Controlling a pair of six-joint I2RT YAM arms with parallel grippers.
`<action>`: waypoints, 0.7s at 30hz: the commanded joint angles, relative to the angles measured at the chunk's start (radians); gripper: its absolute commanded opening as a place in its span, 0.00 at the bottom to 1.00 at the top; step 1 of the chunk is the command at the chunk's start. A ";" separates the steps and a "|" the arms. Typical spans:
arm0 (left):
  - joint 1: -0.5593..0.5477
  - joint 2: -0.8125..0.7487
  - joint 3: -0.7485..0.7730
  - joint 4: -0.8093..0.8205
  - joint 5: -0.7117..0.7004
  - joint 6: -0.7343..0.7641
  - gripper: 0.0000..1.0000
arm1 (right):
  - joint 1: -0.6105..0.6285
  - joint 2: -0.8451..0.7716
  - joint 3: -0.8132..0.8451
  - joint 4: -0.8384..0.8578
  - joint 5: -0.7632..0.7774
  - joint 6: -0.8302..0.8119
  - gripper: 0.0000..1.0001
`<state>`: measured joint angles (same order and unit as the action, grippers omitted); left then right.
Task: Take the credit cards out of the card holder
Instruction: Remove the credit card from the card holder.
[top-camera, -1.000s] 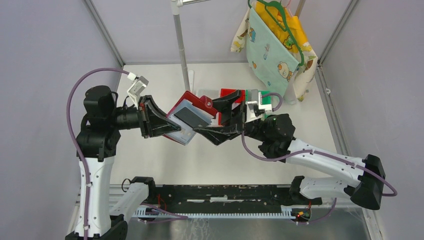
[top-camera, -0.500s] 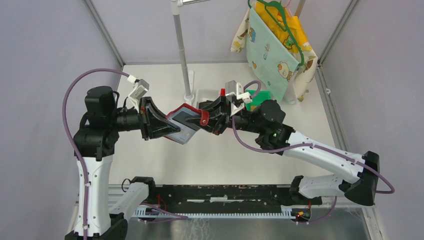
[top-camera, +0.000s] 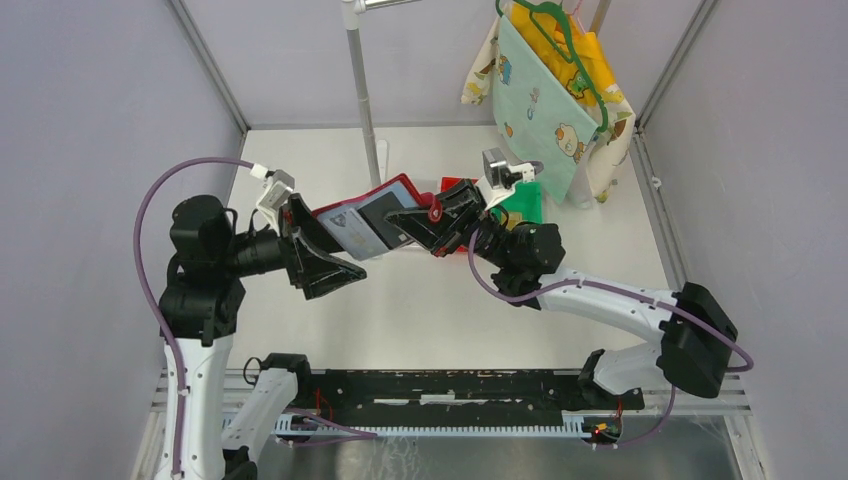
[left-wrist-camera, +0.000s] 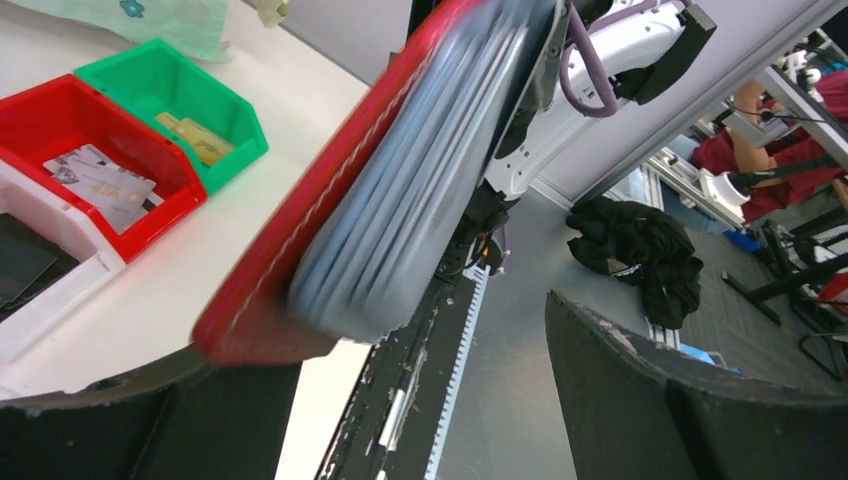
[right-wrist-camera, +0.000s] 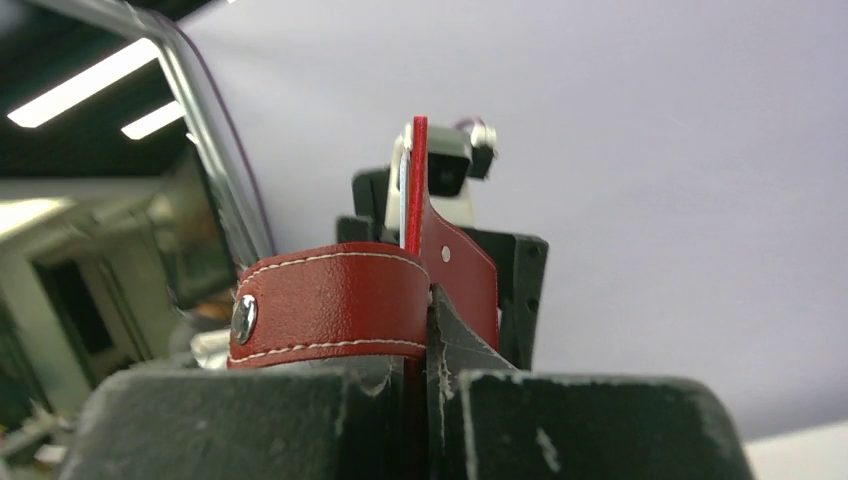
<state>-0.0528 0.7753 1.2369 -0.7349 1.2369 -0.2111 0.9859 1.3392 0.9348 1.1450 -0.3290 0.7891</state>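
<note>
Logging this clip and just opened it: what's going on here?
Both arms have the dark red card holder lifted off the table between them. The right hand is clamped on its cover edge by the snap tab, while the left hand is spread open, the holder seemingly resting against one finger. The plastic sleeves face up. A few golden cards already lie in the green bin.

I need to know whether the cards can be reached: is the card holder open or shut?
Open: the card holder is spread with its clear sleeves facing up, one cover edge pinched in the right gripper.
</note>
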 joint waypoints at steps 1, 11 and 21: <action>-0.003 -0.056 -0.056 0.323 -0.069 -0.292 0.91 | 0.000 0.059 0.014 0.439 0.096 0.285 0.00; -0.003 -0.033 -0.051 0.648 -0.050 -0.599 0.52 | 0.012 0.105 -0.027 0.542 0.178 0.350 0.00; -0.002 -0.020 -0.081 0.754 -0.057 -0.704 0.46 | 0.057 0.185 0.001 0.629 0.232 0.400 0.00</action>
<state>-0.0528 0.7525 1.1736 -0.1131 1.1793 -0.7971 1.0294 1.5116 0.9054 1.5440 -0.1406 1.1397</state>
